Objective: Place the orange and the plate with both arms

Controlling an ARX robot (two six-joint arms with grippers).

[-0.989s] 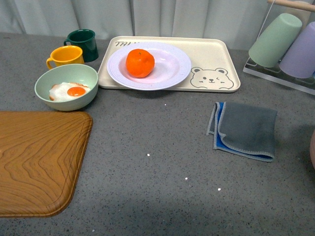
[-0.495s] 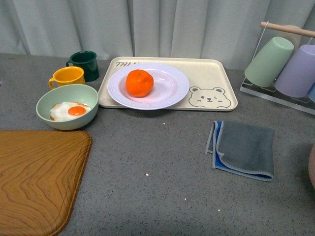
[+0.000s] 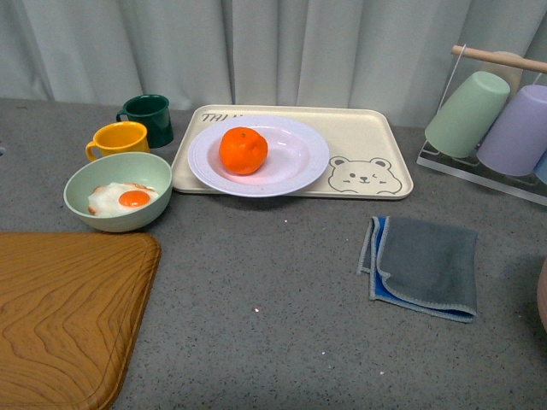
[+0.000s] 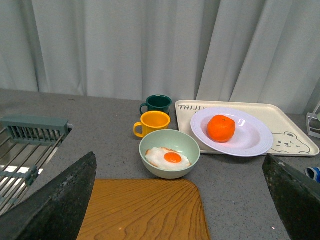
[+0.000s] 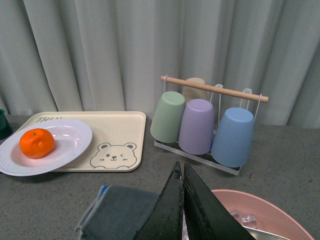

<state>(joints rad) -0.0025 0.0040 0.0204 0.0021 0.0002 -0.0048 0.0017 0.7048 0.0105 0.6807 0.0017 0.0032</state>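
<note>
The orange (image 3: 243, 150) rests in the white plate (image 3: 303, 166), which sits on the left part of the cream bear tray (image 3: 376, 145) at the back of the grey counter. Neither gripper shows in the front view. In the left wrist view the orange (image 4: 221, 128) and the plate (image 4: 252, 145) lie far ahead; my left gripper (image 4: 178, 156) is open, its fingers wide apart and holding nothing. In the right wrist view my right gripper (image 5: 180, 166) is shut and empty, held level on the near side of a grey cloth (image 5: 125, 210), well away from the orange (image 5: 36, 142) and the plate (image 5: 72, 142).
A pale green bowl (image 3: 81, 184) with a fried egg, a yellow mug (image 3: 120, 137) and a dark green mug (image 3: 147, 115) stand left of the tray. A wooden board (image 3: 60, 316) fills the near left. A cup rack (image 3: 504, 120) and a pink bowl (image 5: 260, 210) are at the right.
The front camera's aim has shifted, so the whole scene sits lower and slightly smaller in the picture. The orange stays in the plate on the tray.
</note>
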